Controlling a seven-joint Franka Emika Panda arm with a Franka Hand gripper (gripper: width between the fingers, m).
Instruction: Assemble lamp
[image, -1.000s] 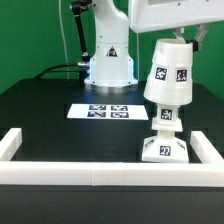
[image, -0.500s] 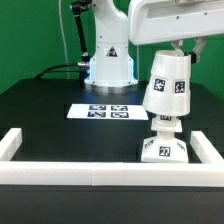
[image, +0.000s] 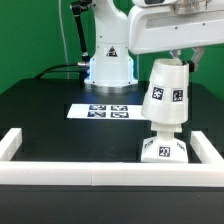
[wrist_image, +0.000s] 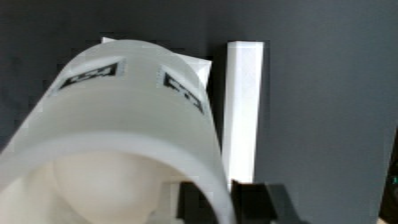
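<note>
The white cone shade (image: 166, 95), with square tags on its side, hangs tilted over the white wedge base (image: 165, 150) at the exterior view's right. The shade's lower rim covers the bulb, which is hidden. My gripper (image: 184, 58) is shut on the shade's top rim. In the wrist view the shade (wrist_image: 116, 140) fills most of the frame, and its wall is pinched between my two dark fingers (wrist_image: 263, 203). The base carries a tag on its front face.
The marker board (image: 100, 111) lies flat on the black table behind the lamp. Long white rails (image: 60, 170) edge the table's front and sides; one shows in the wrist view (wrist_image: 244, 110). The robot's white pedestal (image: 110, 60) stands at the back.
The shade has come down from above the base and now sits lower over the bulb, tilted. My gripper has moved down with it.
</note>
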